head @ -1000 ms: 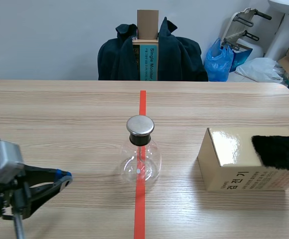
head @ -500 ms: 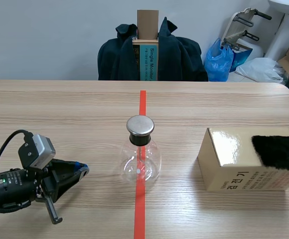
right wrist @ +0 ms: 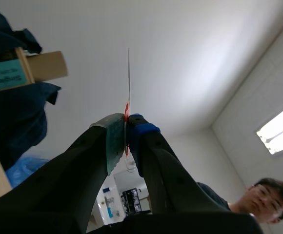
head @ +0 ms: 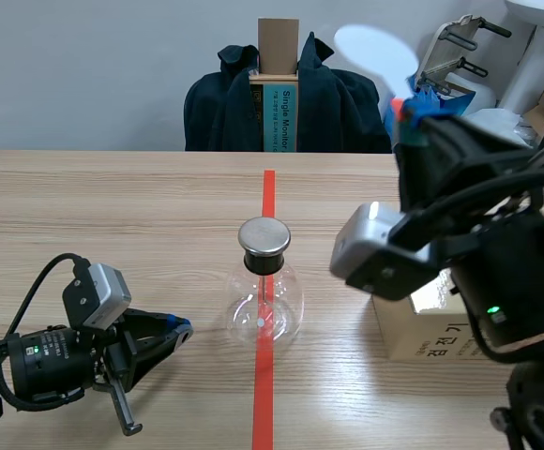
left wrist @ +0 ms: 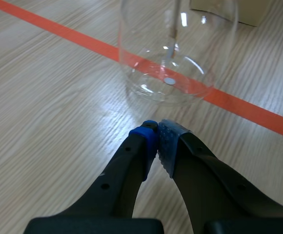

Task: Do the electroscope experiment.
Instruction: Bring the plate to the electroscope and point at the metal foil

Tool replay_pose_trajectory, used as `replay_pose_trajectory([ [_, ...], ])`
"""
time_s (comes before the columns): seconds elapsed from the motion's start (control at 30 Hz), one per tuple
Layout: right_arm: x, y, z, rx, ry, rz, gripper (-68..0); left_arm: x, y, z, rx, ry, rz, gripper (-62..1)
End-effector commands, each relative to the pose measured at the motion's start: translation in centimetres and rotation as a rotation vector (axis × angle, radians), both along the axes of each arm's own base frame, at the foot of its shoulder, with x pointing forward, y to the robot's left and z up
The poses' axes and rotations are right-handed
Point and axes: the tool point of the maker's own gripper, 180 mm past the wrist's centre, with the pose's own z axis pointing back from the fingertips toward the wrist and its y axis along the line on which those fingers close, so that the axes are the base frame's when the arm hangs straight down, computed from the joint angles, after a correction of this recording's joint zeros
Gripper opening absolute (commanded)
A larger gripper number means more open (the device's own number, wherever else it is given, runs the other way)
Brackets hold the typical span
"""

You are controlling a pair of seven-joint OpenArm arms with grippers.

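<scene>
The electroscope, a clear glass flask with a round metal cap and a thin rod inside, stands on the red tape line at mid-table. My left gripper lies low on the table just left of it, shut on nothing. In the left wrist view the flask stands close ahead of the shut left gripper. My right arm is raised at the right, and its gripper is shut on the red stem of a thin white round paddle. The right wrist view shows that paddle edge-on, rising from the right gripper.
A cardboard box sits right of the flask, mostly hidden behind the right arm. Beyond the table's far edge stands a chair draped with a dark coat. A person shows in the right wrist view.
The left gripper slid right along the table, closer to the flask. The right arm came into view with the white paddle and now covers the box and the black cloth on it.
</scene>
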Motion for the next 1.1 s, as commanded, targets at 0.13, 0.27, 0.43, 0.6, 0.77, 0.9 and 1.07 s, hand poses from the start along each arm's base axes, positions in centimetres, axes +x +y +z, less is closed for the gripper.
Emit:
replay_pose_trajectory([
  [0.13,0.0,0.8,-2.5,-0.029,0.049,0.001,-66.7,1.1,-0.8,1.5,-0.034,-0.051,-0.003,-58.0],
  [0.27,-0.2,1.3,-4.8,-0.062,0.099,0.0,-66.7,1.2,-0.7,1.5,-0.031,-0.057,0.003,-58.0],
  [0.43,-0.5,1.1,-7.0,-0.095,0.148,-0.003,-66.7,1.3,-0.7,1.5,-0.027,-0.063,0.008,-58.0],
  [0.6,-0.6,0.6,-8.5,-0.114,0.187,-0.019,-66.7,1.3,-0.7,1.5,-0.027,-0.063,0.008,-58.0],
  [0.77,-0.7,0.3,-9.6,-0.129,0.215,-0.03,-66.7,1.3,-0.7,1.5,-0.027,-0.063,0.008,-58.0],
  [0.9,-0.7,0.3,-9.8,-0.132,0.219,-0.03,-66.7,1.3,-0.7,1.5,-0.026,-0.063,0.008,-58.0],
  [1.07,-1.1,0.9,-9.8,-0.145,0.211,0.009,-66.7,1.3,-0.7,1.5,-0.026,-0.062,0.009,-58.0],
])
